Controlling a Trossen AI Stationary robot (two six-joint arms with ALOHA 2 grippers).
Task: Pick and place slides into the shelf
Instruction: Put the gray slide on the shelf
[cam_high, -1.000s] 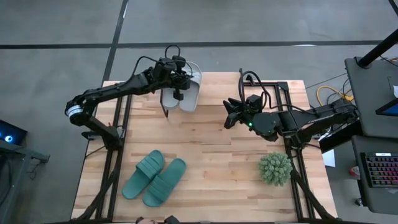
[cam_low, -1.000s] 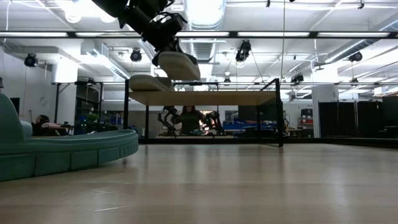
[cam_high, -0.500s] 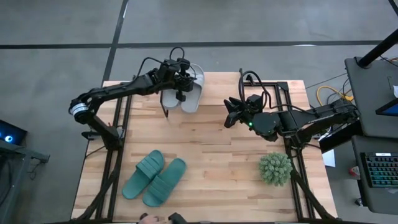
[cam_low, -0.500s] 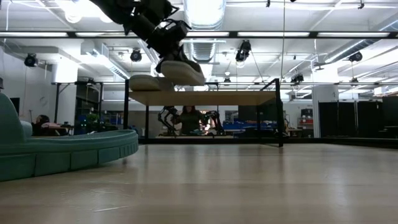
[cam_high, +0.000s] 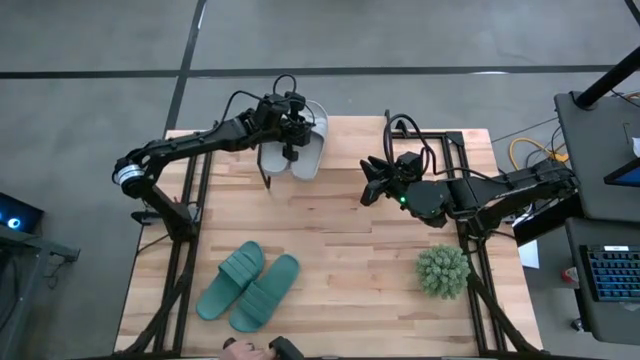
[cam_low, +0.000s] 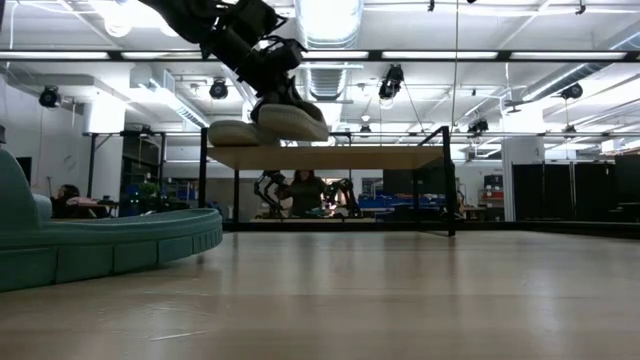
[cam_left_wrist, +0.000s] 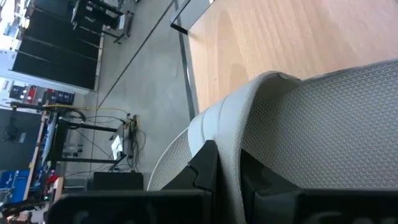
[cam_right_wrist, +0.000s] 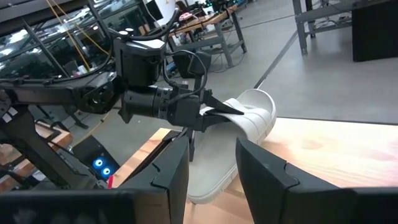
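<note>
Beside the spiky green plant ball on the pale, striped-plank wooden table lie two teal-green ribbed slides, while a grey-white slide with a fine dotted texture is held farther off in the left gripper.

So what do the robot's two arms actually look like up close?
Both arms are dark, slim and jointed, with looping black cables. The left arm has a pale ring near its base; the right arm shows a small green light. The left gripper and right gripper each have two flat black fingers.
</note>
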